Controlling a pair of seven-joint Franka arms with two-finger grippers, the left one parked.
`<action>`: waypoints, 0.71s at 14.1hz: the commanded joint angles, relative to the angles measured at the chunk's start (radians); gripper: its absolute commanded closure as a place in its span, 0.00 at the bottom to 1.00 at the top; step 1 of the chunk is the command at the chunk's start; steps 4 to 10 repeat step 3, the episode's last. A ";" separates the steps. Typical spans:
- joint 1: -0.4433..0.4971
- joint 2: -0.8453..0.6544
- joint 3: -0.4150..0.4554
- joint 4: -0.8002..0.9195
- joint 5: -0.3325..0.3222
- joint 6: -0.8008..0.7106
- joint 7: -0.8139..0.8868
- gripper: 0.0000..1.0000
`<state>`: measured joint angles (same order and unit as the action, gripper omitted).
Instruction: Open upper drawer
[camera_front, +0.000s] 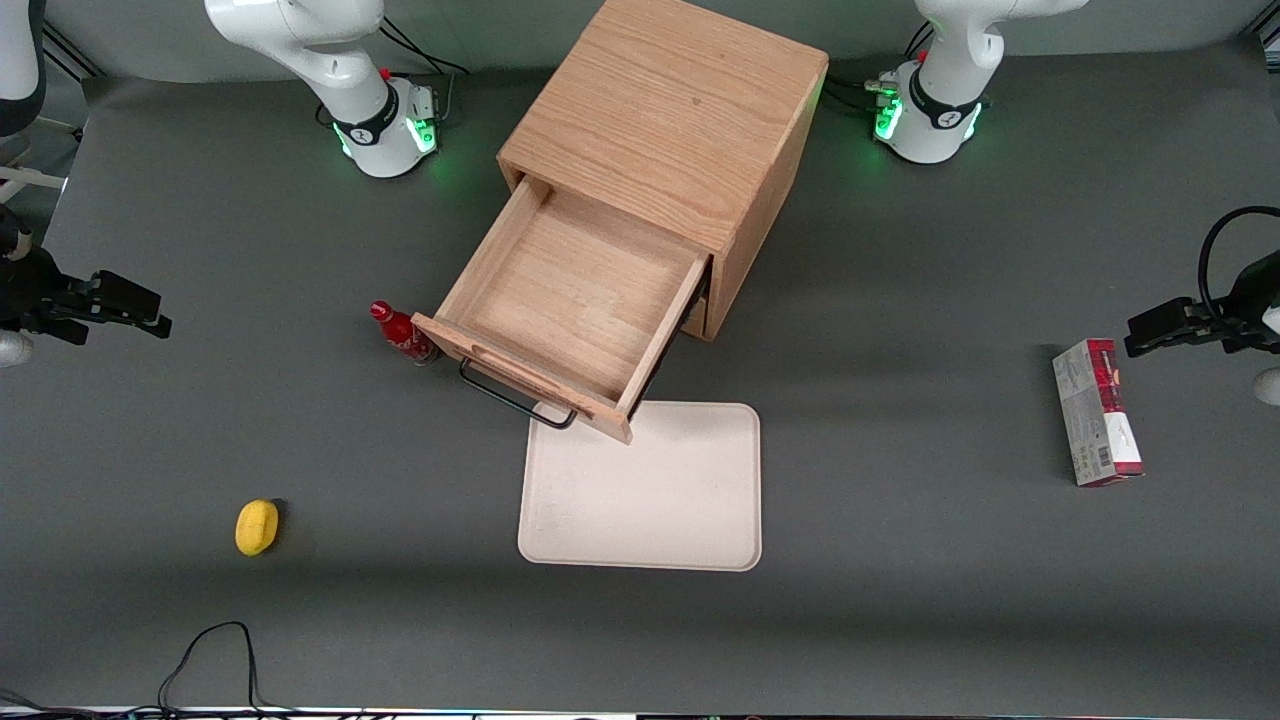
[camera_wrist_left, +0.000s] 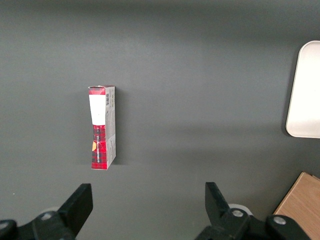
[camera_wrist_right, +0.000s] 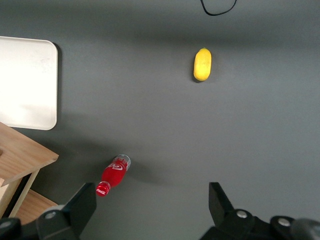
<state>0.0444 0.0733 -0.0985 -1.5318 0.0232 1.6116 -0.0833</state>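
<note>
The boxy oak cabinet (camera_front: 670, 110) stands at the table's middle. Its upper drawer (camera_front: 570, 300) is pulled far out, showing an empty wooden inside. The drawer's thin black wire handle (camera_front: 515, 400) hangs over the edge of a white tray. A corner of the drawer front shows in the right wrist view (camera_wrist_right: 25, 160). Only a sliver of the lower drawer (camera_front: 697, 312) shows under it. My right gripper (camera_front: 150, 312) hovers well off toward the working arm's end of the table, apart from the drawer. It is open and empty (camera_wrist_right: 151, 205).
A red cola bottle (camera_front: 400, 335) (camera_wrist_right: 114, 175) lies beside the drawer front. A yellow fruit (camera_front: 256, 526) (camera_wrist_right: 202, 64) lies nearer the front camera. The white tray (camera_front: 645, 490) lies in front of the drawer. A red and white box (camera_front: 1095, 410) (camera_wrist_left: 102, 127) lies toward the parked arm's end.
</note>
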 joint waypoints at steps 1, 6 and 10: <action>0.006 -0.007 0.000 -0.004 -0.025 0.013 0.025 0.00; 0.006 -0.007 0.000 -0.005 -0.034 0.010 0.030 0.00; 0.006 -0.007 0.000 -0.005 -0.034 0.010 0.030 0.00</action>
